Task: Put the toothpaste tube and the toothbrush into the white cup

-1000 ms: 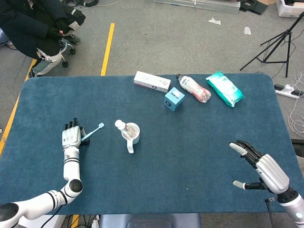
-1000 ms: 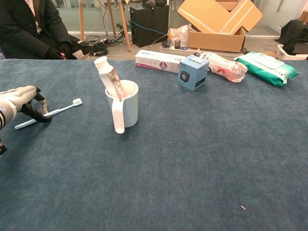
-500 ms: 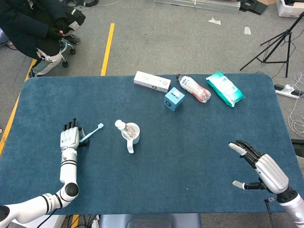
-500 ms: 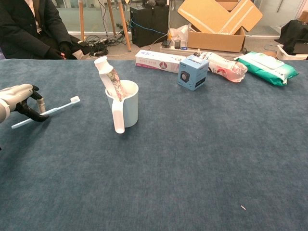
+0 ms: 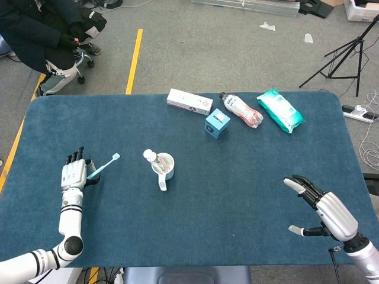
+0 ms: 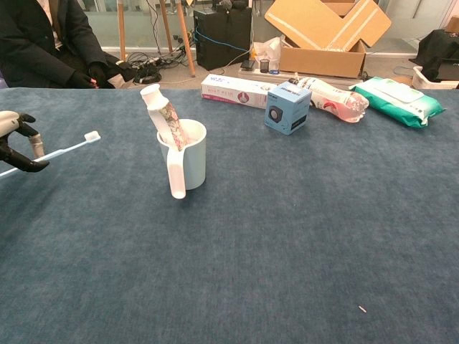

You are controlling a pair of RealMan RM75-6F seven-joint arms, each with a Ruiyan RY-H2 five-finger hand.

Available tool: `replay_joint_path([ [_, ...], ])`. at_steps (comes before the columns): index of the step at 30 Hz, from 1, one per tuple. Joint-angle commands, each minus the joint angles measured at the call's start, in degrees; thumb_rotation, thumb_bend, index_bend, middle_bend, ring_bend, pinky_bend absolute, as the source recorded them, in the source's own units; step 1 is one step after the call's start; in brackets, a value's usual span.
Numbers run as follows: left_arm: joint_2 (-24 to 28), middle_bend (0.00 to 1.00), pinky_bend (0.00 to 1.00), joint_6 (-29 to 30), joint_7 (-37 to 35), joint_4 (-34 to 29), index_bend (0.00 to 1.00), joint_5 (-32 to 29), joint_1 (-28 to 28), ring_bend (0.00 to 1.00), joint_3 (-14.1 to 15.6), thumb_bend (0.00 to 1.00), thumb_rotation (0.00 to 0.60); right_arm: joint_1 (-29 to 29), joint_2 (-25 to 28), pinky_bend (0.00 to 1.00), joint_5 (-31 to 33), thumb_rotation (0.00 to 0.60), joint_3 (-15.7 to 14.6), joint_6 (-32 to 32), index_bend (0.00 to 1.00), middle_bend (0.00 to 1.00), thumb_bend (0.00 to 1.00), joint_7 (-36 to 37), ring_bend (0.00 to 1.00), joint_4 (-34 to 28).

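Left robot hand (image 5: 71, 175) pinching toothbrush (image 5: 102, 166) above counter (image 5: 249, 177). Right robot hand (image 5: 323, 207) idling, fingers spread. Best tipping bristles up over white cup (image 6: 188, 161), beside toothpaste tube (image 6: 163, 115).

At the far left edge of the frame, the left hand (image 6: 13, 143) is gripping the toothbrush (image 6: 54, 153), which is slanting up to the right with its bristle head raised off the blue table (image 6: 287, 236). Left of centre, the white cup (image 6: 185, 155) is standing upright, holding the toothpaste tube (image 6: 163, 115), which is leaning to the upper left, cap uppermost. Cup and toothbrush are sitting well apart.
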Motion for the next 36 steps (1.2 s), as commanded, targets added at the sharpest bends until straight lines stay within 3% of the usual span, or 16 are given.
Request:
replay_joint_path([
  [1, 2.6, 0.0, 0.0, 1.4, -0.8, -2.8, 0.56, 1.0, 1.3, 0.0, 0.3, 0.39, 0.6, 0.0, 0.0, 0.4, 0.1, 0.6, 0.0, 0.0, 0.02, 0.15, 0.01, 0.1, 0.09, 0.0],
  [13, 14.1, 0.0, 0.0, 5.8, -5.2, -15.8, 0.57, 4.3, 6.4, 0.0, 0.6, 0.39, 0.6, 0.2, -0.2, 0.4, -0.1, 0.6, -0.1, -0.6, 0.02, 0.15, 0.01, -0.7, 0.09, -0.3],
  [24, 22.5, 0.0, 0.0, 7.0, -11.2, -30.2, 0.57, 7.2, 8.3, 0.0, -2.0, 0.39, 0.6, 0.0, -0.2, 0.4, 0.0, 0.6, -0.1, -0.4, 0.02, 0.15, 0.01, -1.4, 0.09, -0.5],
  [29, 24.0, 0.0, 0.0, 7.3, -12.3, -36.9, 0.58, 9.3, 7.9, 0.0, -2.5, 0.4, 0.6, -0.4, 0.0, 0.4, 0.1, 0.6, 0.1, 0.8, 0.02, 0.15, 0.01, -0.8, 0.09, -0.3],
  [36, 22.1, 0.0, 0.0, 7.2, -14.5, -42.0, 0.58, 10.1, 5.4, 0.0, -3.7, 0.4, 0.6, -2.1, -0.6, 0.4, -0.1, 0.6, 0.8, 5.0, 0.05, 0.16, 0.01, -0.8, 0.09, 0.5],
])
